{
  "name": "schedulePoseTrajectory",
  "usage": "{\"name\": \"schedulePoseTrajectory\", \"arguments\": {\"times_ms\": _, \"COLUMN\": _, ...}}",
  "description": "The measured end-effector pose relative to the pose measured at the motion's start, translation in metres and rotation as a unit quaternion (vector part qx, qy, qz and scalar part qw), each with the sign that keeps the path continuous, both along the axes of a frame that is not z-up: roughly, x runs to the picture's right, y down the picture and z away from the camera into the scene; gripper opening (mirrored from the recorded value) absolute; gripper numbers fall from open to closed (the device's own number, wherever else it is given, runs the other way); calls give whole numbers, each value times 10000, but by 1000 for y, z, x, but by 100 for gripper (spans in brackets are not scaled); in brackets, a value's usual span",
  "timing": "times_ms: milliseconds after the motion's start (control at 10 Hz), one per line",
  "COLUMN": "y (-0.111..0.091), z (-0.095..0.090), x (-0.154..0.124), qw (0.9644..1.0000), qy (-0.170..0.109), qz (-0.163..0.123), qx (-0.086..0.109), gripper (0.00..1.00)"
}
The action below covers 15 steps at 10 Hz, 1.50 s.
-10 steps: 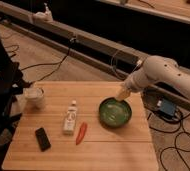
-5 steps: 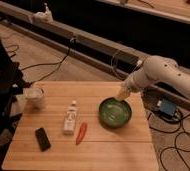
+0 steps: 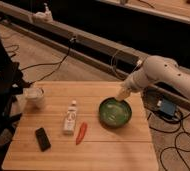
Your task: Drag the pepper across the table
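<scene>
Wooden counter [image 3: 113,152] holds the pepper [image 3: 81,133] just beside the white bottle [image 3: 70,119]; your gripper [image 3: 122,94], open or closed I cannot tell, hangs at the green bowl [image 3: 113,113] rim, so come down on the pepper's bottle-free side

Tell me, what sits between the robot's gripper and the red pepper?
The green bowl, as the camera view shows: the gripper hangs over its far rim, and the pepper lies on the table past the bowl's opposite side.

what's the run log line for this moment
gripper: at far rim of round green bowl | slim red-orange chili pepper: untouched, beside white bottle on light wooden table | drag: not started
</scene>
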<state>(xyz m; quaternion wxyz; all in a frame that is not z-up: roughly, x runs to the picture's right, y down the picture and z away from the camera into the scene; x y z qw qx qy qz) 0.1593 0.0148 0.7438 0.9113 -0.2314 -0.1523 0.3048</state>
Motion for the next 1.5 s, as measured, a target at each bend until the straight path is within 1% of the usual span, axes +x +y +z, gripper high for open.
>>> {"name": "schedulePoseTrajectory", "arguments": {"times_ms": 400, "y": 1, "z": 0, "x": -1, "qw": 10000, "qy": 2, "qz": -22, "qx": 1, "gripper": 61}}
{"name": "schedulePoseTrajectory", "arguments": {"times_ms": 500, "y": 5, "z": 1, "x": -3, "qw": 9998, "qy": 8, "qz": -180, "qx": 2, "gripper": 61}}
{"name": "schedulePoseTrajectory", "arguments": {"times_ms": 600, "y": 10, "z": 2, "x": -12, "qw": 9992, "qy": -48, "qz": -407, "qx": 1, "gripper": 61}}
{"name": "schedulePoseTrajectory", "arguments": {"times_ms": 700, "y": 21, "z": 3, "x": -31, "qw": 9966, "qy": -191, "qz": -800, "qx": -12, "gripper": 61}}
{"name": "schedulePoseTrajectory", "arguments": {"times_ms": 800, "y": 32, "z": 4, "x": -52, "qw": 9920, "qy": -374, "qz": -1205, "qx": 6, "gripper": 61}}
{"name": "schedulePoseTrajectory", "arguments": {"times_ms": 900, "y": 38, "z": 4, "x": -67, "qw": 9882, "qy": -513, "qz": -1444, "qx": 44, "gripper": 61}}
{"name": "schedulePoseTrajectory", "arguments": {"times_ms": 1000, "y": 45, "z": 3, "x": -86, "qw": 9826, "qy": -693, "qz": -1722, "qx": 105, "gripper": 61}}
{"name": "schedulePoseTrajectory", "arguments": {"times_ms": 1100, "y": 53, "z": 3, "x": -104, "qw": 9759, "qy": -874, "qz": -1991, "qx": 165, "gripper": 61}}
{"name": "schedulePoseTrajectory", "arguments": {"times_ms": 1200, "y": 58, "z": 3, "x": -120, "qw": 9700, "qy": -1034, "qz": -2189, "qx": 207, "gripper": 61}}
{"name": "schedulePoseTrajectory", "arguments": {"times_ms": 1300, "y": 66, "z": 3, "x": -134, "qw": 9663, "qy": -1206, "qz": -2266, "qx": 173, "gripper": 61}}
{"name": "schedulePoseTrajectory", "arguments": {"times_ms": 1400, "y": 78, "z": 0, "x": -152, "qw": 9620, "qy": -1433, "qz": -2324, "qx": 88, "gripper": 61}}
{"name": "schedulePoseTrajectory", "arguments": {"times_ms": 1500, "y": 95, "z": -4, "x": -175, "qw": 9548, "qy": -1743, "qz": -2407, "qx": -46, "gripper": 61}}
